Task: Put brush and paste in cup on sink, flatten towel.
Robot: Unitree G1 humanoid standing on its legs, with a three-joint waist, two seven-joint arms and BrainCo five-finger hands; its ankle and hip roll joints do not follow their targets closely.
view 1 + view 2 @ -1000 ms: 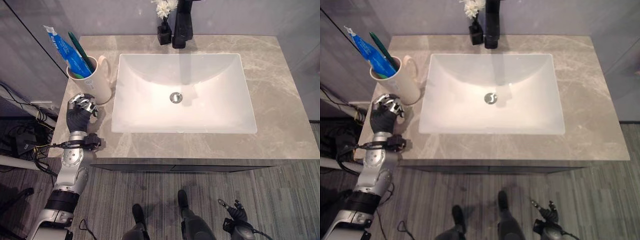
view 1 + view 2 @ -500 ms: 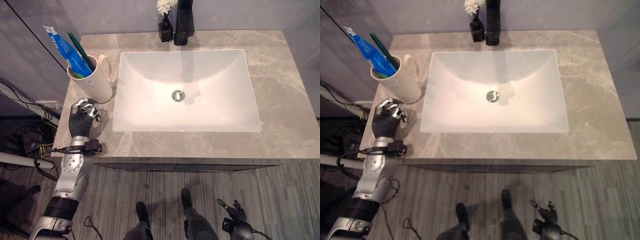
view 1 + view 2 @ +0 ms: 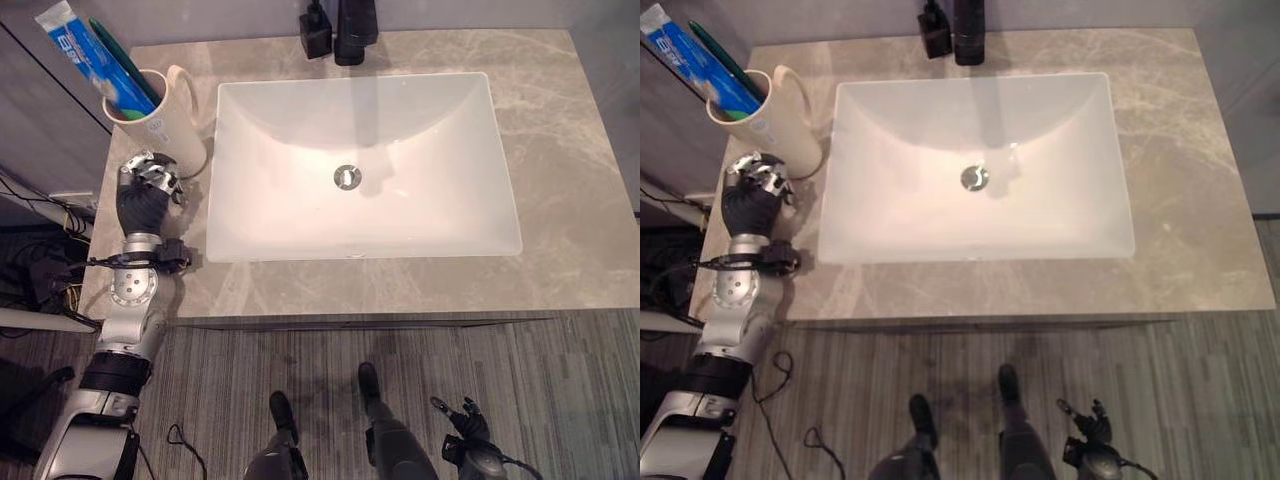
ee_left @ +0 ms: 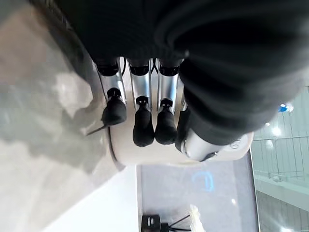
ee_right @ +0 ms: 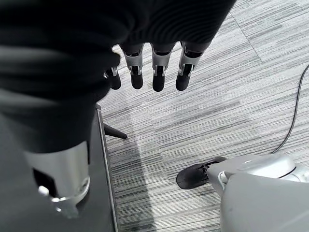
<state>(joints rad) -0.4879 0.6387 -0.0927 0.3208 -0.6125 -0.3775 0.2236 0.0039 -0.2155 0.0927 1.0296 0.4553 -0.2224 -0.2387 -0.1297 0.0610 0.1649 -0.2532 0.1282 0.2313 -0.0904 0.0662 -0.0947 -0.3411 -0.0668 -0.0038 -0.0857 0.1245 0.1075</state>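
Observation:
A cream cup (image 3: 155, 120) stands on the counter's far left corner, beside the sink (image 3: 250, 220). A blue and white paste tube (image 3: 90, 55) and a green brush (image 3: 120, 55) stick up out of the cup. My left hand (image 3: 143, 200) rests on the counter just in front of the cup, pressed against it. Its fingers (image 4: 143, 130) are relaxed and hold nothing, with the cup (image 4: 145, 154) just past their tips. My right hand (image 3: 466, 424) hangs low beside the cabinet, above the floor, its fingers (image 5: 158, 79) loose and empty.
A black faucet (image 3: 355, 30) and a small black vase (image 3: 315, 30) stand behind the white basin. The grey marble counter (image 3: 560, 150) runs wide to the right of the sink. A dark wall panel (image 3: 40, 120) is close on the left of the cup.
The whole view has shifted, so the camera moved. My left hand has moved forward, pushing the cup. The cup, paste and brush have slid back a little.

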